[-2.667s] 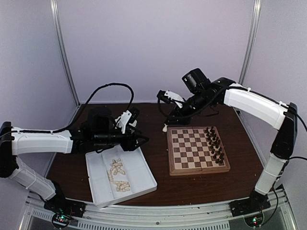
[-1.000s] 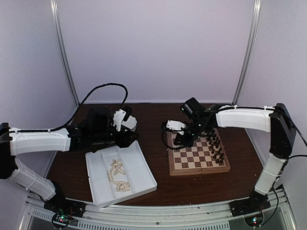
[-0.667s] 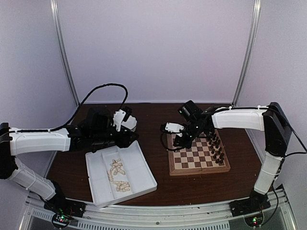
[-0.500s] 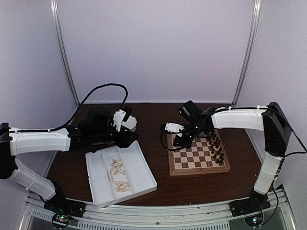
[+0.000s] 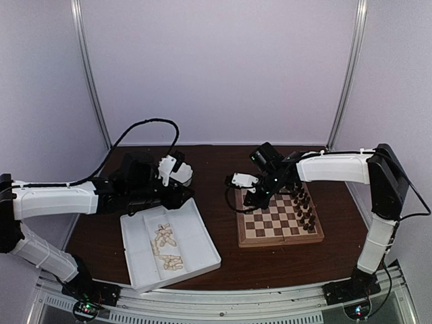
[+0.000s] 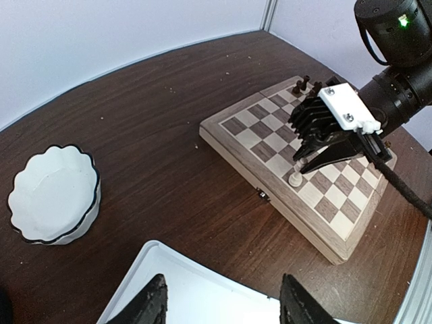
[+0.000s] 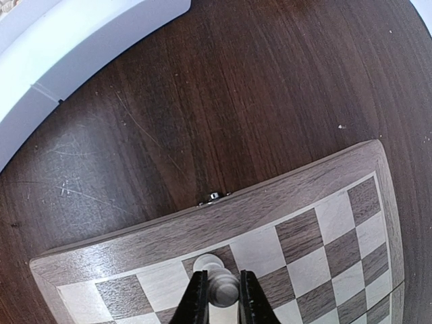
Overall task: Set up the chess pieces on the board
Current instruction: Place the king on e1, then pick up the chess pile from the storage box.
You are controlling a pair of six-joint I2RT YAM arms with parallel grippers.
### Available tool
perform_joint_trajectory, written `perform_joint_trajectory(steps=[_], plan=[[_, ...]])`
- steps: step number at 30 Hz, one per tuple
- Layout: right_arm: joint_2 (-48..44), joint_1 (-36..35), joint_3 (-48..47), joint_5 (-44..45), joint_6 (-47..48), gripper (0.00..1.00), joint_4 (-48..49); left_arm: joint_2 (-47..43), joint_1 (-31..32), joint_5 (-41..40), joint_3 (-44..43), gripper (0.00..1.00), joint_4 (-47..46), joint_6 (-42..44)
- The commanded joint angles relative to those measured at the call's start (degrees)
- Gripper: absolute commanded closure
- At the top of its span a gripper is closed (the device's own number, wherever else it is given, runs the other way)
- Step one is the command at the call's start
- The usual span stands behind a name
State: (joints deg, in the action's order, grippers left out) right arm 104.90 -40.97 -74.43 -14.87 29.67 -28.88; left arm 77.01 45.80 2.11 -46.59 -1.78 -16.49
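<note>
At the middle of the board's [image 5: 270, 223] left edge, the right gripper [image 5: 251, 198] pinches a cream pawn [image 7: 216, 287] upright, straight below its fingertips, on or just above a square. The left gripper [image 6: 223, 310] hovers with jaws apart and empty at the tray's [image 5: 202, 233] twelve-o'clock rim.

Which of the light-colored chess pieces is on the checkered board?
The cream wooden pawn pinched in the right arm's black fingers, at the wooden chessboard's left edge. All other cream pieces lie in the white plastic tray.
</note>
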Motion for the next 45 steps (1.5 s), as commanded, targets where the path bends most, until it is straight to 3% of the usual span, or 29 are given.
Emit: perform_joint_trajectory(steps=[1, 11, 18, 24, 29, 32, 36, 39, 45], plan=[[-0.17, -0.07, 0.44, 1.42, 0.21, 0.98, 0.54, -1.43, -0.36, -0.62, 0.7, 0.44, -1.03, -0.62], [-0.82, 0.02, 1.6, 1.4, 0.04, 0.96, 0.58, -1.58, -0.37, -0.26, 0.76, 0.44, -1.29, -0.99], [-2.37, 0.12, 1.49, 1.79, -0.6, 0.75, 0.08, -1.94, -0.36, -0.08, 0.97, 0.44, -1.21, -1.33], [-6.67, 0.1, -0.22, 2.6, -2.79, 0.62, -1.81, -3.48, -0.51, 0.33, 0.88, 0.43, 0.63, -3.26], [-11.45, 0.11, -3.27, -0.42, -3.75, 0.57, -6.71, -4.29, -0.54, -1.23, -3.24, 0.41, 16.92, -4.83], [-12.93, 0.11, -4.33, -4.1, -2.83, 0.57, -10.89, -3.41, -0.54, -2.74, -5.92, 0.46, 29.36, -4.82], [-12.91, -0.34, -7.4, -14.67, 0.25, 0.58, -19.52, -1.07, -0.54, 2.79, -7.1, 0.54, 40.73, -4.99], [-13.49, -2.16, -9.04, -18.33, 1.35, 0.58, -23.44, 1.35, -0.54, 0.66, -7.82, 0.57, 46.22, -7.29], [-14.13, -5.38, -8.5, -16.63, 1.8, 0.59, -23.84, 7.02, -0.54, -5.32, -11.35, 0.62, 50.9, -11.94]])
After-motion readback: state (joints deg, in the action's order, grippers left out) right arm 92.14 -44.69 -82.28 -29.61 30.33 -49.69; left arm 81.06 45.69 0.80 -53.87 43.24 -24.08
